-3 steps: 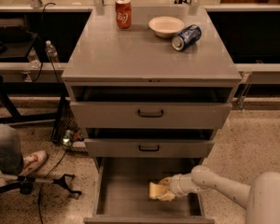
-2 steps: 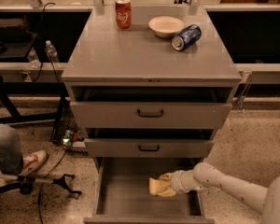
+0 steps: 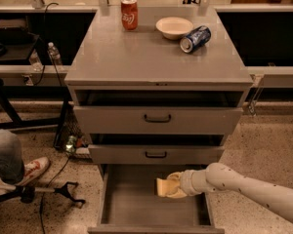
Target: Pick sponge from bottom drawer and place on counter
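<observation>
The pale yellow sponge (image 3: 162, 187) is inside the open bottom drawer (image 3: 132, 204), toward its right middle. My cream gripper (image 3: 173, 185) reaches in from the right on the end of the arm and is shut on the sponge, holding it well above the drawer floor. The fingers partly cover the sponge's right side. The counter (image 3: 151, 57) is the flat grey cabinet top above.
On the counter stand a red soda can (image 3: 129, 13), a white bowl (image 3: 174, 27) and a blue can (image 3: 195, 38) lying on its side. The two upper drawers (image 3: 157, 118) stand slightly open. A person's shoe (image 3: 33, 169) and cables lie at the left on the floor.
The gripper and the sponge have moved straight up.
</observation>
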Robot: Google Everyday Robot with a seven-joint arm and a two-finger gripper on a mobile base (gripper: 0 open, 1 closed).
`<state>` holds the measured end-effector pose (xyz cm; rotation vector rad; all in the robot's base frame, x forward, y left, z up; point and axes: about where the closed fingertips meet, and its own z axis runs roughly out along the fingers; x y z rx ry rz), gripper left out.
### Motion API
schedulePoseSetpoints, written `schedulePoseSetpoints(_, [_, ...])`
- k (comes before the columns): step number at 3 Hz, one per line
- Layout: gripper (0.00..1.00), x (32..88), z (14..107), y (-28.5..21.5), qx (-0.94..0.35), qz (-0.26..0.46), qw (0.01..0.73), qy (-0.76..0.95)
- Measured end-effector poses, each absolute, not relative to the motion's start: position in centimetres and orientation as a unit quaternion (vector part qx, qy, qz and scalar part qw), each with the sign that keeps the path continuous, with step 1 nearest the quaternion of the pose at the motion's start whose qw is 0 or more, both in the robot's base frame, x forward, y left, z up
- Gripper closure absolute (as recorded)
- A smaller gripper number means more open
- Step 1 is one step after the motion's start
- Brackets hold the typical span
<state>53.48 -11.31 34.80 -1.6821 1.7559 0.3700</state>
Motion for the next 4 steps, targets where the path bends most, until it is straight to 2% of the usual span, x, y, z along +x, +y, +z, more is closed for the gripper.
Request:
schedulePoseSetpoints(2, [1.0,53.4,36.0,-11.7,-0.643,0.133,0.343,0.672])
schedulePoseSetpoints(4, [1.0,52.0,45.3,-14.1,-0.645,0.057,0.377,0.662])
